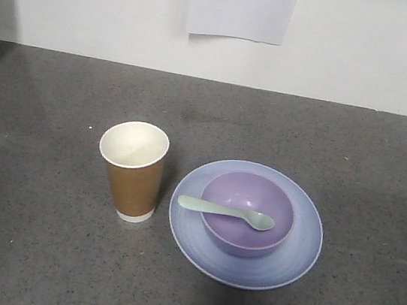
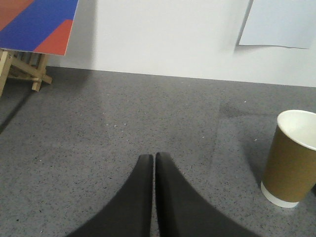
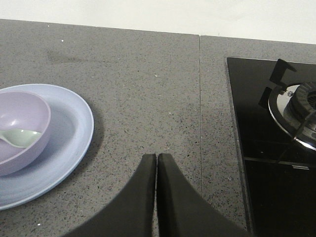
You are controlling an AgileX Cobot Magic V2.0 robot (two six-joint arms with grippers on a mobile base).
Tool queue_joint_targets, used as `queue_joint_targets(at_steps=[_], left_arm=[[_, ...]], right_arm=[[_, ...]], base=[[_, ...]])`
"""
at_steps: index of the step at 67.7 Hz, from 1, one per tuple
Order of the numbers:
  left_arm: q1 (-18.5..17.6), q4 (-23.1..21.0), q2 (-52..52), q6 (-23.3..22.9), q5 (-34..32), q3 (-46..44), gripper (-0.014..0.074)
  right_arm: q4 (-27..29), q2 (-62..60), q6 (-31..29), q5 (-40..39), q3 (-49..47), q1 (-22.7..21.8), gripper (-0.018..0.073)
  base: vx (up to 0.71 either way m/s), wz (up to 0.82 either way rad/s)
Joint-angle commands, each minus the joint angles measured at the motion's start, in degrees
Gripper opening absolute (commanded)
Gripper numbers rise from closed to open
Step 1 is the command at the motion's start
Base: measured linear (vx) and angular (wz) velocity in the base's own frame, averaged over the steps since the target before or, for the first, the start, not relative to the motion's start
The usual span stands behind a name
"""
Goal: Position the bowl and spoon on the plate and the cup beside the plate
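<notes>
Brown cup (image 2: 291,158) stands right of the closed, empty left gripper (image 2: 154,160); right gripper (image 3: 156,160) likewise.

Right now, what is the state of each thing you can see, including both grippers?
paper cup: upright, empty, standing beside the plate, apart from it.
plate: flat on the counter, carrying the bowl.
bowl: upright on the plate, holding the spoon.
spoon: lying across the bowl, handle over the rim toward the cup.
left gripper: shut, holding nothing.
right gripper: shut, holding nothing.
gas burner: no flame visible.
</notes>
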Motion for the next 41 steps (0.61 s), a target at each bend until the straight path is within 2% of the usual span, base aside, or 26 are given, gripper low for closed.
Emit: queue_joint_targets(at_steps=[1,41], left_arm=[[-0.2,1.3,0.7,-0.6,-3.6,-1.3,-0.0006],[-0.2,1.3,0.7,-0.5,-3.6,-1.3,-0.0007]], right_arm=[[-1.0,0.5,-0.1,-3.9,-1.4,-0.2,-0.0011],[-1.0,0.5,-0.1,-3.9,-1.4,-0.2,-0.0011]], base=[[0.00,0.00],[0.00,0.00]])
